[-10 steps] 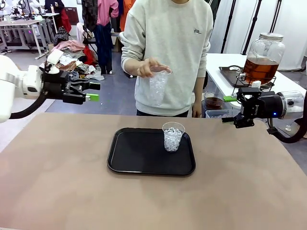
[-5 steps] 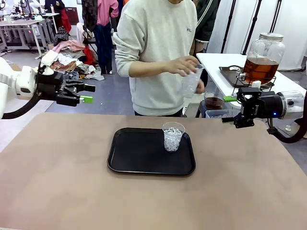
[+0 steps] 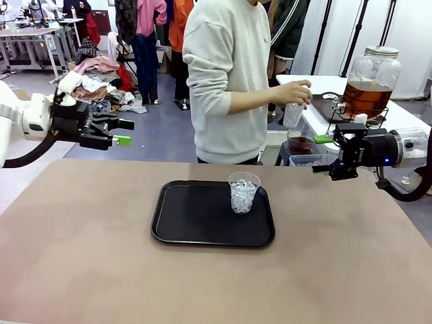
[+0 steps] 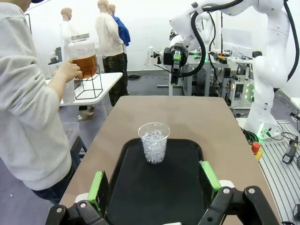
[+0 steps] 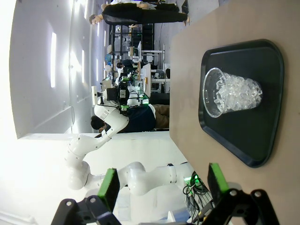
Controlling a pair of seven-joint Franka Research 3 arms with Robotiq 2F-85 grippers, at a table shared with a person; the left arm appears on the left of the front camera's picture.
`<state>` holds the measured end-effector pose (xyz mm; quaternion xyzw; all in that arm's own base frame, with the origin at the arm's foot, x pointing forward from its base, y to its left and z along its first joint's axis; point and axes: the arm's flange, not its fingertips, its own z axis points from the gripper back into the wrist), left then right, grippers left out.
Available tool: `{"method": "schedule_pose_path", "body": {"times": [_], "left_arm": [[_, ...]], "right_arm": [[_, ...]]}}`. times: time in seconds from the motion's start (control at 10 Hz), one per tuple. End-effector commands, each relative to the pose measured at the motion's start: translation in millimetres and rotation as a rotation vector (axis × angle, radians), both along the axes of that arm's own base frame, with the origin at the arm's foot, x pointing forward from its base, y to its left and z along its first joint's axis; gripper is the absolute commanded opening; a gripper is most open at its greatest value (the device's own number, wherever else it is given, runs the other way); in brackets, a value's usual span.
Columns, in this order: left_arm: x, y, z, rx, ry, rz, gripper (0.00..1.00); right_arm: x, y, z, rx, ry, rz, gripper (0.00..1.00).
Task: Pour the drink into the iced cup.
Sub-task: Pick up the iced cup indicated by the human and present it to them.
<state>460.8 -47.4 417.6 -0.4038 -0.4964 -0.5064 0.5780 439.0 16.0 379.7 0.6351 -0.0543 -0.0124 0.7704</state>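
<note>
**Both claws wide open, empty; drink sits in jar far right**

L gripper [image 3: 125, 132]: up at the left side, clear of the table [image 3: 101, 256], fingers pointing right. Jaws spread wide, nothing btwn the green pads. Left wrist view looks down the table's length, w/ the tray and cup framed btwn its two fingers but well apart from them.

R gripper [image 3: 322, 154]: up at the right side, over the table's far-right edge, fingers pointing left. Jaws also spread wide, holding nothing. Right wrist view: pads far apart, tray and cup ahead, no contact.

Iced cup [image 3: 243, 192]: clear plastic, upright, packed w/ ice cubes. Stands on the black tray [image 3: 189, 216], in its far-right part. Tray lies flat approx. at table ctr. Neither claw is near it.

Drink [image 3: 364, 96]: amber-brown, translucent, fills the lower part of the jar dispenser [image 3: 373, 64], a big clear glass jar w/ lid on. Jar sits on a black wire stand [image 3: 335, 110] on a white side table [image 3: 317, 125], far right, beyond the R gripper. Well apart from the iced cup.

Person [image 3: 229, 81]: grey sweatshirt, at the table's far side, turned to the right. One hand [image 3: 300, 91] grips a second cup [image 3: 292, 116] by the rim, clear plastic, held upright at the side table's near-left edge, left of the jar. Its contents: ice.
</note>
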Motion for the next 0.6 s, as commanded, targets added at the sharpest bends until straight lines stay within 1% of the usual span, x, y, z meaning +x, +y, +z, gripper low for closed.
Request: {"method": "schedule_pose_path", "body": {"times": [0.0, 0.5], "left_arm": [[-0.9, 0.0, 0.8, 0.000, -0.003, -0.001, 1.00], [-0.9, 0.0, 0.8, 0.000, -0.003, -0.001, 1.00]], "right_arm": [[0.2, -0.4, 2.2, 0.001, -0.004, -0.001, 1.00], [0.2, -0.4, 2.2, 0.001, -0.004, -0.001, 1.00]]}}
